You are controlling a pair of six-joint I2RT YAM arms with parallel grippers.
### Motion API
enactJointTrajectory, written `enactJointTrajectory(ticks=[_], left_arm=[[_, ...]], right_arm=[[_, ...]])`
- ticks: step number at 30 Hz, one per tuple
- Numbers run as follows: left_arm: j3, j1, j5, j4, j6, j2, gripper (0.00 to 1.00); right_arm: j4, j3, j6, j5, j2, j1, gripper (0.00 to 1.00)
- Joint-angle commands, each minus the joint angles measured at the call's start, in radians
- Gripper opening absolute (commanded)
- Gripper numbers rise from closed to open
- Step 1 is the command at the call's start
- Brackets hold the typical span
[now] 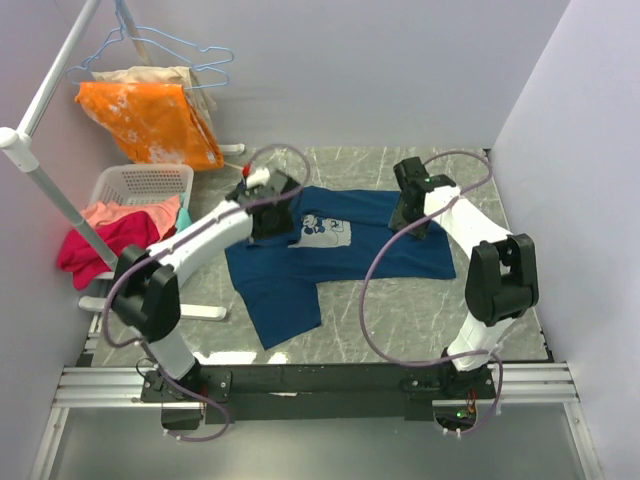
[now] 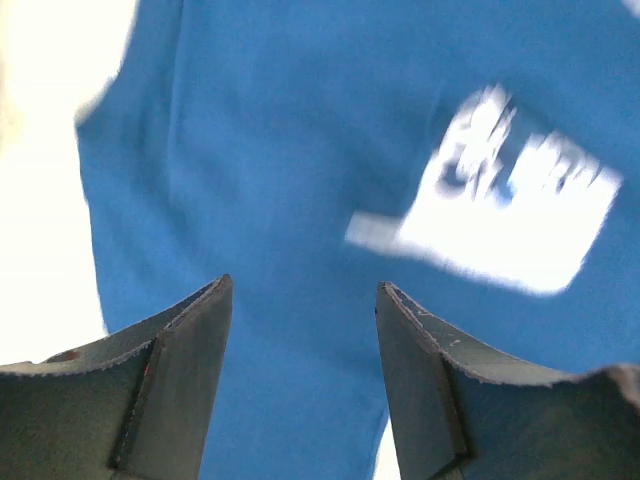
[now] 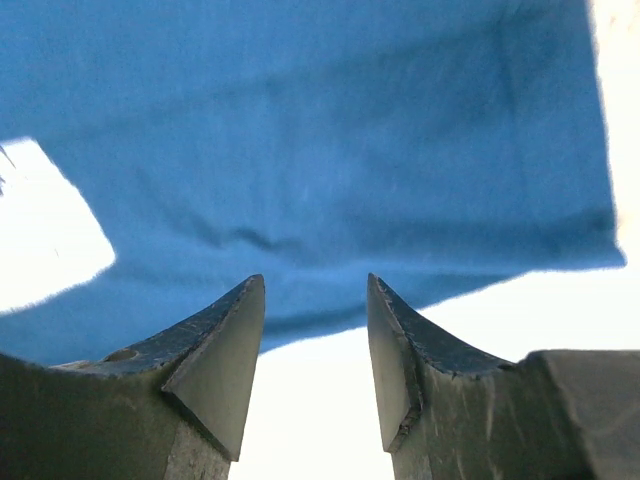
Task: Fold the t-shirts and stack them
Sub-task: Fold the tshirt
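Your left gripper [image 2: 305, 290] and right gripper [image 3: 315, 285] both hang spread, pinching nothing, over the navy t-shirt [image 1: 385, 250] lying on the tabletop [image 1: 420, 320]. Its long axis runs from 1 gripper to the other. The mouse print [image 2: 510, 215] lies just right of your left gripper. I cannot tell which way the collar points.

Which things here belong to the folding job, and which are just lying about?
Job: blue t-shirt with pale chest print, lying on the table; left gripper, right gripper, both open over it.
Lying about: white laundry basket; red and pink clothes spilling from it; orange garment hanging at the back; blue wire hangers.
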State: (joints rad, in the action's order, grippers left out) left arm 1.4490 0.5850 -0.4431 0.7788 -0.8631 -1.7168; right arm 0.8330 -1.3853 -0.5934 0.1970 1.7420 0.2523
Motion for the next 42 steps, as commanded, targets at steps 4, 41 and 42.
enactJointTrajectory(ticks=[4,41,42], left_arm=[[-0.326,0.113,0.017,0.086,-0.278,0.25,0.65],[-0.779,0.59,0.102,0.136,-0.869,0.511,0.49],[-0.792,0.59,0.104,0.12,-0.881,0.514,0.49]], right_arm=[[-0.096,0.196,-0.066,0.039,-0.201,0.059,0.51],[-0.17,0.342,-0.031,0.025,-0.211,0.143,0.49],[-0.173,0.339,-0.031,0.024,-0.21,0.143,0.49]])
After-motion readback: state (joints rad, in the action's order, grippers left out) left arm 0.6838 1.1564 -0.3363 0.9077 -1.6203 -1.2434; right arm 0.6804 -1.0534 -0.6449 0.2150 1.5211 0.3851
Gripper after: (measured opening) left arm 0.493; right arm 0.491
